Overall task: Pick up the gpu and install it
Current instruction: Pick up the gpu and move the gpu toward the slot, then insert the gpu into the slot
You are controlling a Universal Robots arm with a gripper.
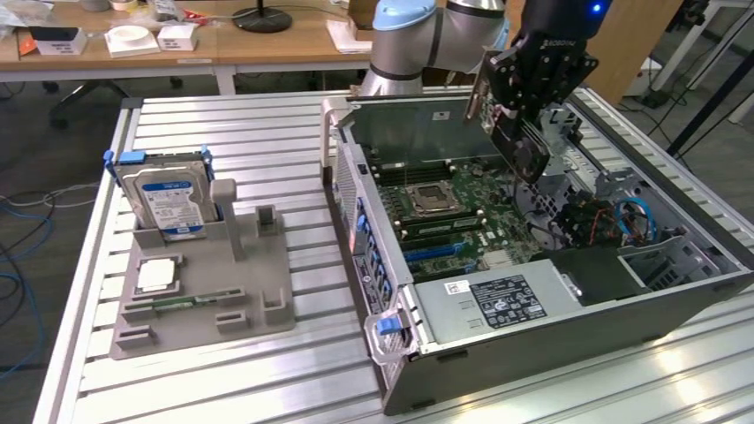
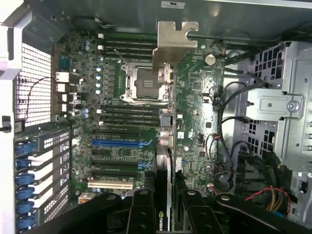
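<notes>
My gripper (image 1: 527, 110) is shut on the gpu (image 1: 520, 146) and holds it in the air over the open computer case (image 1: 389, 353). The card hangs on edge, tilted, above the motherboard (image 1: 454, 208) toward the exterior view's right. In the wrist view the gpu (image 2: 165, 170) runs edge-on away from my gripper (image 2: 164, 212), with a black finger (image 2: 141, 212) on each side. Its silver end bracket (image 2: 173, 44) points at the far case wall. Below it lie the motherboard (image 2: 122, 92) and its blue slot (image 2: 117, 144).
On the exterior view's left a grey fixture (image 1: 253, 305) holds a hard drive with a blue label (image 1: 171, 199), a square chip (image 1: 157, 276) and a small memory stick (image 1: 177, 305). Inside the case are the power supply (image 1: 501, 300), loose cables (image 1: 613, 221) and a drive cage (image 2: 275, 107).
</notes>
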